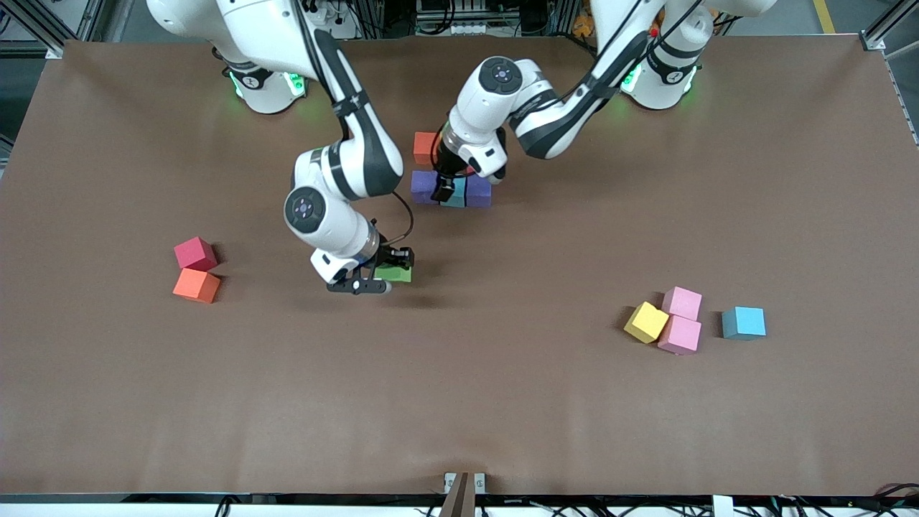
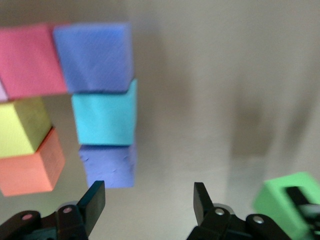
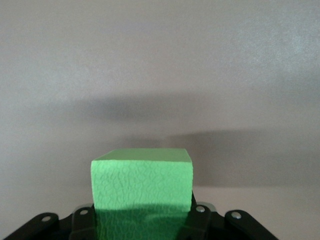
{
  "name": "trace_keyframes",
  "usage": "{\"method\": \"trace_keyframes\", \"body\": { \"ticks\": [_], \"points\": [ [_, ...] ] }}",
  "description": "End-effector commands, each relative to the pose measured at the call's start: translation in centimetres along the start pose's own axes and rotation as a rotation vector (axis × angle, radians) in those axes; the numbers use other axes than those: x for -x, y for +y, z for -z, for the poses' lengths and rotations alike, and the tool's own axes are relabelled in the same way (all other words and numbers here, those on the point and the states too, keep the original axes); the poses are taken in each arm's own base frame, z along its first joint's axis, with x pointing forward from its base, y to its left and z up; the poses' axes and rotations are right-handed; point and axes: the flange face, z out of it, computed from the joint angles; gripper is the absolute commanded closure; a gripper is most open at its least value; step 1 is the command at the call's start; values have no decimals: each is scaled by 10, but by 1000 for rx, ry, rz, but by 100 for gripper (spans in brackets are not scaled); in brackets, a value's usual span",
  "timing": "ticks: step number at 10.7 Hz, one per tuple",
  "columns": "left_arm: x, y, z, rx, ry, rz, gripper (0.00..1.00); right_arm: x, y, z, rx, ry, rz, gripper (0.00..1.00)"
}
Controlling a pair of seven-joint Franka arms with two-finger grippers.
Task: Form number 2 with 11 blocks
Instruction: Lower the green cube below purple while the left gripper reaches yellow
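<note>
The brown matte tabletop [image 1: 502, 402] fills the front view. The right arm reaches from its base at the upper left of the frame, elbow bent, wrist turned down left of centre; the right gripper [image 1: 384, 276] has its jaws clenched on a green foam cube [image 1: 396, 273], which fills the lower middle of the right wrist view. The left arm comes from the upper right, folded sharply, its wrist pointing down at upper centre; the left gripper [image 1: 445, 188] hangs over a started figure of blocks, its jaws spread and grasping nothing.

That figure shows a row of purple cube [image 1: 423, 187], light blue cube [image 1: 455, 199] and purple cube [image 1: 479, 192], with an orange cube [image 1: 425, 147] above it in the frame.

Loose cubes: crimson [image 1: 194, 253] touching orange [image 1: 196, 285] at middle left; yellow [image 1: 646, 322] and two pink ones [image 1: 682, 302] [image 1: 679, 335] clustered at lower right, a light blue one [image 1: 744, 322] just beside them.
</note>
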Motion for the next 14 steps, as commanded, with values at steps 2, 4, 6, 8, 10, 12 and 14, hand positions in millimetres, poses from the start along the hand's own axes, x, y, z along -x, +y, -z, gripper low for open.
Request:
{"method": "trace_keyframes", "body": {
  "ticks": [2, 4, 6, 8, 10, 12, 14],
  "points": [
    [-72, 50, 54, -38, 160, -252, 20, 40, -9, -1, 44, 91, 37, 82],
    [-111, 83, 76, -76, 174, -418, 20, 50, -12, -10, 55, 112, 33, 82],
    [-153, 117, 100, -113, 179, -586, 20, 71, -23, -22, 66, 93, 31, 83],
    [-207, 152, 125, -170, 180, -762, 20, 95, -36, -33, 69, 114, 37, 83],
    [-265, 179, 147, -201, 168, -1021, 20, 111, -41, -43, 79, 121, 61, 83],
    [-306, 192, 157, -221, 144, -1264, 20, 125, -40, -52, 89, 139, 81, 84],
    [-309, 200, 158, -270, 185, -1455, 20, 137, -40, -60, 94, 152, 90, 84]
  ]
}}
